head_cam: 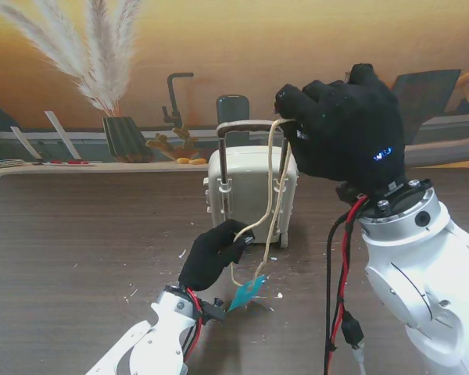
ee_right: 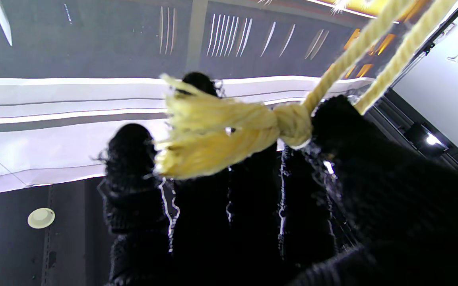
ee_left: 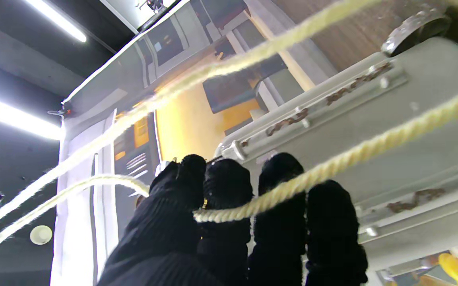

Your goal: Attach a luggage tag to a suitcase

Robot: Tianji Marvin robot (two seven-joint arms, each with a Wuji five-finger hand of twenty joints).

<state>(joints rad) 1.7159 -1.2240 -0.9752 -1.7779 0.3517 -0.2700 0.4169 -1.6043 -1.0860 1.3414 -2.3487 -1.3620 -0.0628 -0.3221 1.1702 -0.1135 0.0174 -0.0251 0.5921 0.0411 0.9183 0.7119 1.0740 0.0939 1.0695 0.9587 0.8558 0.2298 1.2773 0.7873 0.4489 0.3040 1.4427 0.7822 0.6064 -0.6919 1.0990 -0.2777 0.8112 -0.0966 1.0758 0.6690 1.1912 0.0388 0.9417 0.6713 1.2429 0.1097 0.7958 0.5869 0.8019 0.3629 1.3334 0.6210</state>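
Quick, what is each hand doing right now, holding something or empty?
Left hand: closing around the cord, not yet shut on it, just above the teal tag.
Right hand: shut on the cord's knotted end, raised beside the suitcase handle.

One small cream suitcase (head_cam: 250,195) stands on the worktop (head_cam: 78,258). One teal luggage tag (head_cam: 246,293) hangs on one cream cord (head_cam: 275,187) ending in one knot (ee_right: 292,123). Two black-gloved robot hands show: left robot hand (head_cam: 213,254) and right robot hand (head_cam: 344,129).

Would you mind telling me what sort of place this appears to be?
Probably a staged lab demo bench: a dark wood-grain table before a printed backdrop, with ceiling strip lights overhead.
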